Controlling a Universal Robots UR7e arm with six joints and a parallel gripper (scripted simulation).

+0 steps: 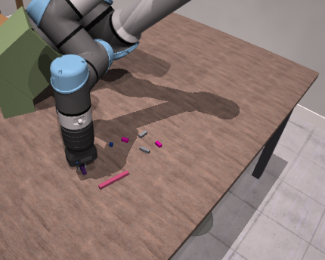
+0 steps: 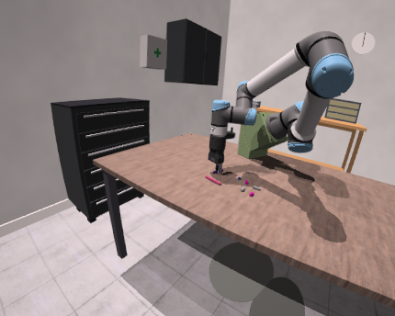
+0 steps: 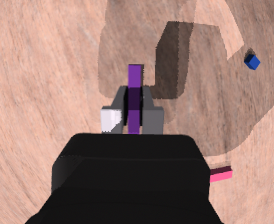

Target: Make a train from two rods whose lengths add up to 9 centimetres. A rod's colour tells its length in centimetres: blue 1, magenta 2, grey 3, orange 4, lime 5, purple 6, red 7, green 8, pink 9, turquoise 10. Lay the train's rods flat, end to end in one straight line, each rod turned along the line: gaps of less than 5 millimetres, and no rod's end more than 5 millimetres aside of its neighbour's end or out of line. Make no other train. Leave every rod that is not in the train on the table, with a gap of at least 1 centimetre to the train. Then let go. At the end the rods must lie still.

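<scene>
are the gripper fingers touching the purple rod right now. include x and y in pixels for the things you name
Touching: the wrist view shows the fingers closed against both long sides of the purple rod [image 1: 84, 171] [image 3: 134, 75].

Bright, even light throws the arm's dark, hard-edged shadow over the table [image 1: 224, 162] [image 2: 171, 161] [image 3: 38, 60], with slightly jagged shadow borders and small rods coarsely resolved.

Two grey rods [image 1: 143, 134] [image 1: 144, 150] between two magenta rods [image 1: 125, 140] [image 1: 159, 143].

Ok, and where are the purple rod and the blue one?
Purple rod [image 1: 84, 171] [image 2: 215, 172] [image 3: 134, 75]: top, exterior and wrist views; on the part sticking out past the fingers.
Blue rod [image 1: 110, 144] [image 2: 239, 178] [image 3: 252, 62]: top, exterior and wrist views; about its middle.
</scene>
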